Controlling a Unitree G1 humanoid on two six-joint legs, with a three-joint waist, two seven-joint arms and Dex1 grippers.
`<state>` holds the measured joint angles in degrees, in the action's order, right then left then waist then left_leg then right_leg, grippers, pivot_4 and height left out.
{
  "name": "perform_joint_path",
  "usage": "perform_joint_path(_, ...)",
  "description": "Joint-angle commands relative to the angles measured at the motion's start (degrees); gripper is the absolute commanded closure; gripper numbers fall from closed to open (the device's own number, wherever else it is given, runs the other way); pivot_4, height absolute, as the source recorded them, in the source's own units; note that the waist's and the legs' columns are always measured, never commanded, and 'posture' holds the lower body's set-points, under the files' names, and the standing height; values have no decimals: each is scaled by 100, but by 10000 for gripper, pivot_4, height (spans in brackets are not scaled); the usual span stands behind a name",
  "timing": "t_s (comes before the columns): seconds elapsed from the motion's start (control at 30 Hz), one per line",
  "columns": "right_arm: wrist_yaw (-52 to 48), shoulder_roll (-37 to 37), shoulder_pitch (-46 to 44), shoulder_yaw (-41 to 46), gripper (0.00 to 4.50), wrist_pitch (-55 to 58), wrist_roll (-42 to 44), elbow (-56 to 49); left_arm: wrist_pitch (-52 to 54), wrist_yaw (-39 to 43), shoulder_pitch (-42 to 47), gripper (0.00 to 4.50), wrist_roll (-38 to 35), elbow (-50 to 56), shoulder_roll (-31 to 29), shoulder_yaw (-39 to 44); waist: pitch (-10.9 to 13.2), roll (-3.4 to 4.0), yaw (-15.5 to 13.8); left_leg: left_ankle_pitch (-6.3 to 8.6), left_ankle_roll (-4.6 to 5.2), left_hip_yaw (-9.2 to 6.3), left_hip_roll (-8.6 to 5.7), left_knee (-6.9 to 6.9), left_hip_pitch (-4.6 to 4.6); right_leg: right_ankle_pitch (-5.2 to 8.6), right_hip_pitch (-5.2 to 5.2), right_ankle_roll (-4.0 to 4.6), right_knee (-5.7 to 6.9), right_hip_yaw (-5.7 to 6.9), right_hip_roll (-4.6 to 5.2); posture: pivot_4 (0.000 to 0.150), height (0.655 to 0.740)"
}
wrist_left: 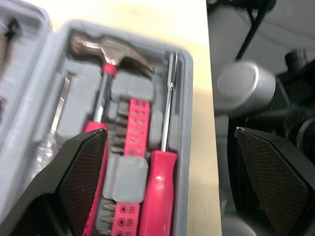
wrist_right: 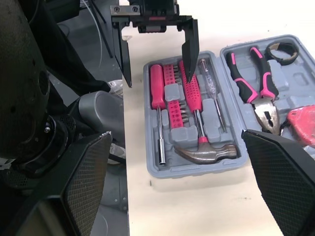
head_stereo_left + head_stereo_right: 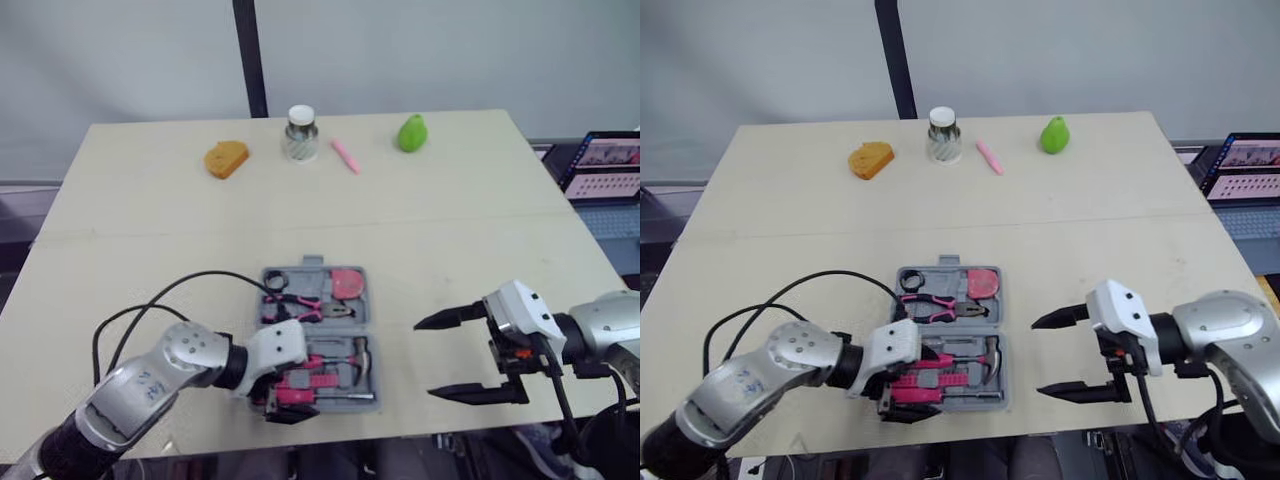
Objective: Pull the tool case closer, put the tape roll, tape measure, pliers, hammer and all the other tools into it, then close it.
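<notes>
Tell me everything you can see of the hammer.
The hammer is a claw hammer with a steel head and a pink ribbed grip. It lies flat in its moulded slot in the open grey tool case, between the bit holder and a slim screwdriver. One finger of the open left gripper is over the grip's end.

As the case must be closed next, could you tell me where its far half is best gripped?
Probably the handle tab on the far rim of the tool case: it lies opposite the hinge and juts out free. The open right gripper could reach round from the right.
</notes>
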<state>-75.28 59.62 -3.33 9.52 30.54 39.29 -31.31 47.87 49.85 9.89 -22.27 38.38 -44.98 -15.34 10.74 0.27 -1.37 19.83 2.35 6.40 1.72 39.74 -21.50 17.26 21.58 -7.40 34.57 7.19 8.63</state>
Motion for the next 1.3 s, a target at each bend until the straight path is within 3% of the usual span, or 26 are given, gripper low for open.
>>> perform_joint_path(0.03, 76, -23, -125, 157, 0, 77, 219, 10, -730, 155, -377, 8885, -373, -335, 304, 644, 0, 0, 1, 0, 0, 0, 0, 0, 0, 0, 0, 0, -2, 0, 1, 1500, 7400)
perform_joint_path(0.27, 94, -22, -277, 140, 0, 161, 258, 178, -2110, 541, -984, 44608, -46, -1173, 498, 608, 0, 0, -5, 2, 2, 0, -2, 0, 0, 0, 0, 0, -7, 1, 7, 1500, 7400)
perform_joint_path(1.3, 390, 55, -143, 268, 0, 289, 356, -92, -2701, 674, -1156, 44608, 1110, -2207, 490, -486, -1, 2, 5, 16, 2, 3, -6, -3, 1, 1, 2, 3, -10, -16, 68, 1500, 7400)
